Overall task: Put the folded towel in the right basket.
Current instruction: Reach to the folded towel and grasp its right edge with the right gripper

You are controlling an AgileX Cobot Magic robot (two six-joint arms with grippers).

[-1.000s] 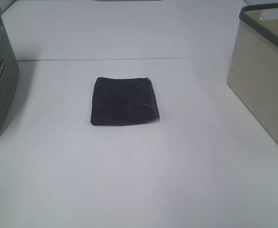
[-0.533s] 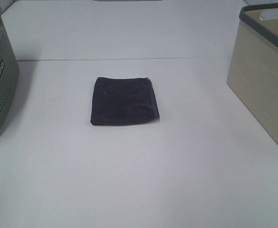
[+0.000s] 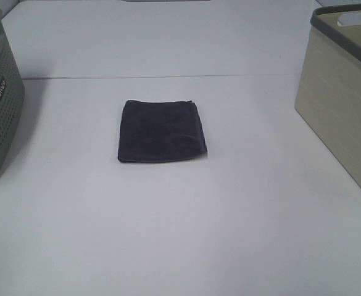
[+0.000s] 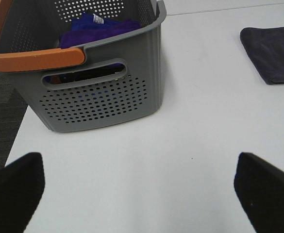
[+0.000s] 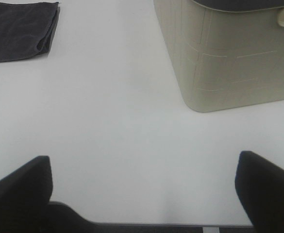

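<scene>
Likely soft and limp, the folded towel (image 5: 21, 30) lies well ahead of the empty, wide-open right claw (image 5: 142, 183); pinch its doubled edge.

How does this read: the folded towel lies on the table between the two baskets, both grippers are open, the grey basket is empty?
Wrong on one point: the grey basket is not empty; the left wrist view shows purple-blue cloth inside. The folded towel does lie on the table between it and the beige basket, and the left gripper and right gripper are open.
</scene>
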